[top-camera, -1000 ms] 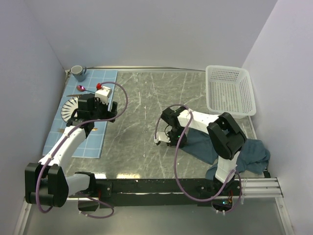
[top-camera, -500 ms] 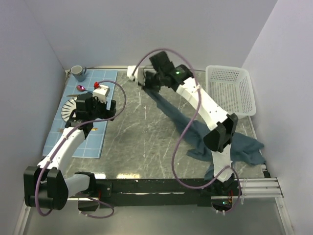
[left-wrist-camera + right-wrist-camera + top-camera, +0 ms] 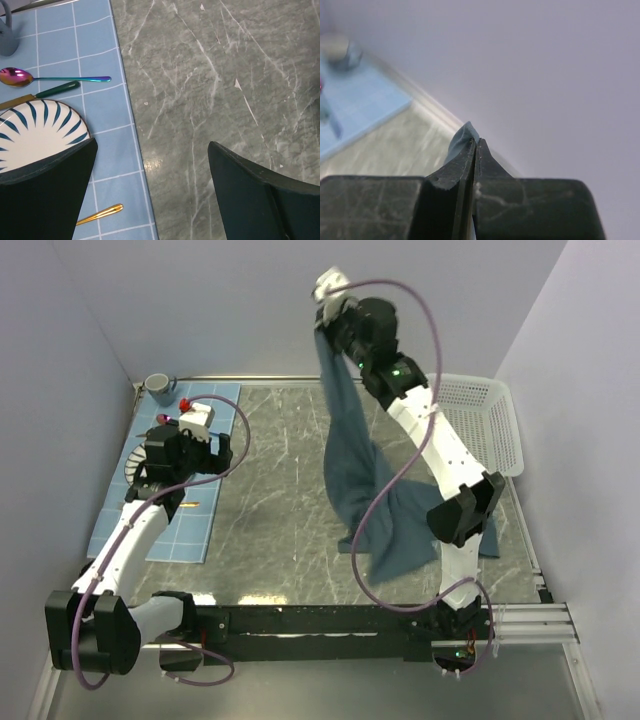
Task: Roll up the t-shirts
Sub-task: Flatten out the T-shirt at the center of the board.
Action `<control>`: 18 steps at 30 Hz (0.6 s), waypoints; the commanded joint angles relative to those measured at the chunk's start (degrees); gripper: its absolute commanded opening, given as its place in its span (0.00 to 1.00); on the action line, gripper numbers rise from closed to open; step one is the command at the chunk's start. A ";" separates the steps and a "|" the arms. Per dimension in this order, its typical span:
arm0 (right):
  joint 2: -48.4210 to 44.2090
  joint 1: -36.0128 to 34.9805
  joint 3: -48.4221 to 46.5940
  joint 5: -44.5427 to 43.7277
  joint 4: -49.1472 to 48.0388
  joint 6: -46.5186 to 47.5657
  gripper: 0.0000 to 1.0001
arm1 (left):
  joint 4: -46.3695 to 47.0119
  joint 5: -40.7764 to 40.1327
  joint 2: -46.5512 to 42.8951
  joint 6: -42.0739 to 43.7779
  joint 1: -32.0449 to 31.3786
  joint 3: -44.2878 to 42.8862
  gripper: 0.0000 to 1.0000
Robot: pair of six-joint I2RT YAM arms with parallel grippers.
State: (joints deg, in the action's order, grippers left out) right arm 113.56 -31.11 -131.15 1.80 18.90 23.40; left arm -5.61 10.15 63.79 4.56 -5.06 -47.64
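Observation:
The dark slate-blue t-shirt (image 3: pixel 352 455) hangs in a long drape from my right gripper (image 3: pixel 325 328), which is raised high over the far middle of the table and shut on its top edge. Its lower end (image 3: pixel 395 540) trails on the table by the right arm's base. In the right wrist view a fold of the cloth (image 3: pixel 465 137) pokes out between the closed fingertips. My left gripper (image 3: pixel 185 475) hovers open and empty over the right edge of the light blue checked placemat (image 3: pixel 107 115), far from the shirt.
A striped plate (image 3: pixel 35 135), a purple spoon (image 3: pixel 20 77), a green-handled piece of cutlery (image 3: pixel 57 89) and a gold one (image 3: pixel 100 214) lie on the placemat. A grey mug (image 3: pixel 159 389) stands at the far left corner. A white basket (image 3: pixel 480 425) sits far right.
My right gripper rose from low on the table to high over its far side, pulling the t-shirt up into a hanging drape. My left arm shifted slightly left and farther.

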 commanded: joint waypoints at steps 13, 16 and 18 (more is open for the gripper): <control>-16.34 -3.25 -12.73 -3.64 -34.63 11.84 0.00 | 3.06 3.65 1.78 -3.15 -0.04 -6.50 0.99; -20.82 -3.25 -7.29 -6.27 -32.35 11.76 0.00 | 3.41 4.17 2.22 -3.50 -0.04 -6.59 0.99; -25.21 -3.25 0.25 -8.56 -30.25 11.32 0.00 | 3.41 4.09 2.39 -3.33 -0.13 -6.85 0.99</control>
State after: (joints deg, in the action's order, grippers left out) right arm 94.30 -34.24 -138.93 -2.09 -11.00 33.58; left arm -4.21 12.53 65.71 2.26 -5.06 -51.88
